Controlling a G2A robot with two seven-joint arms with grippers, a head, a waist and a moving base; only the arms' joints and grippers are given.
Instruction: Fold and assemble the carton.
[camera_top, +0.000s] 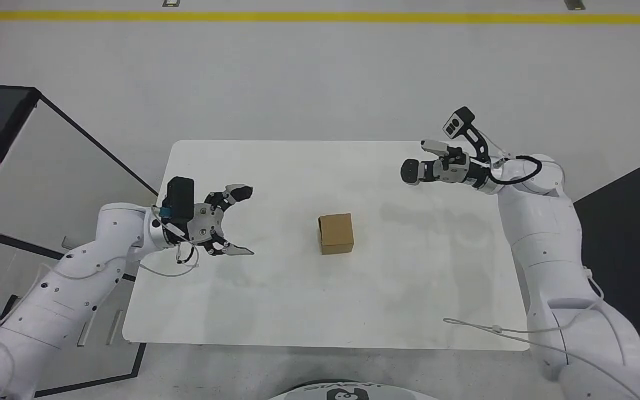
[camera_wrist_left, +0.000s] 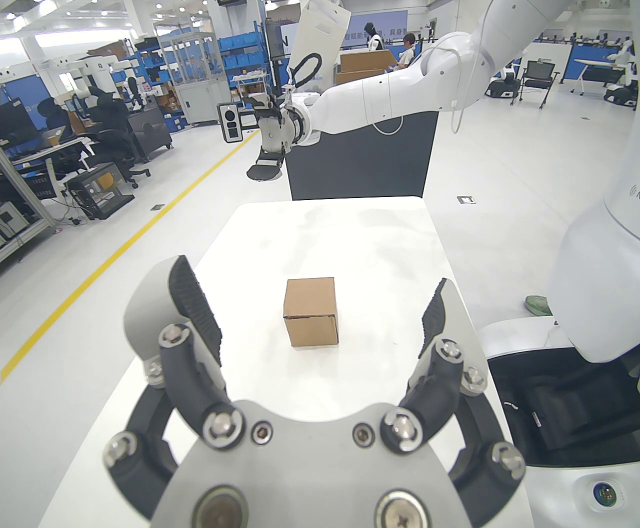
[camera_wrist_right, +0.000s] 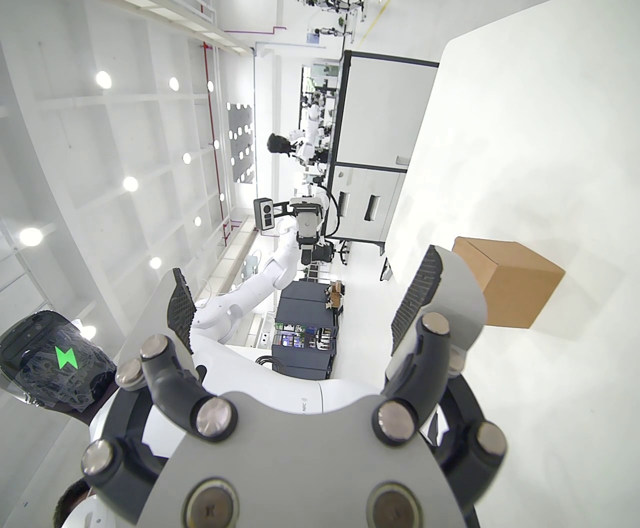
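Two grippers and one carton are showing on a white table (camera_top: 300, 310).

Left of the top view, mid-height: the left gripper (camera_top: 244, 220) is hanging over the table's left part and pointing toward frame centre. Its jaws are standing spread wide, with nothing between them. In the left wrist view the carton (camera_wrist_left: 310, 312) is sitting ahead of the gap, well apart from both jaws.

Centre of the top view, slightly right of mid-table: the carton (camera_top: 336, 233) is sitting on the table as a closed brown cube, resting flat on its base. Its top face is lying shut, and a thin seam is showing along one upper edge in the left wrist view. Nothing is touching it. It is lying between the two grippers, nearer the left one in the picture.

Upper right of the top view: the right gripper (camera_top: 410, 171) is hanging over the table's upper-right part, turned on its side and pointing left across the frame. Its own wrist view is showing the jaws (camera_wrist_right: 305, 267) spread wide and gripping nothing. The carton (camera_wrist_right: 515, 285) is sitting at right-centre of that frame, partly behind one jaw and apart from it.
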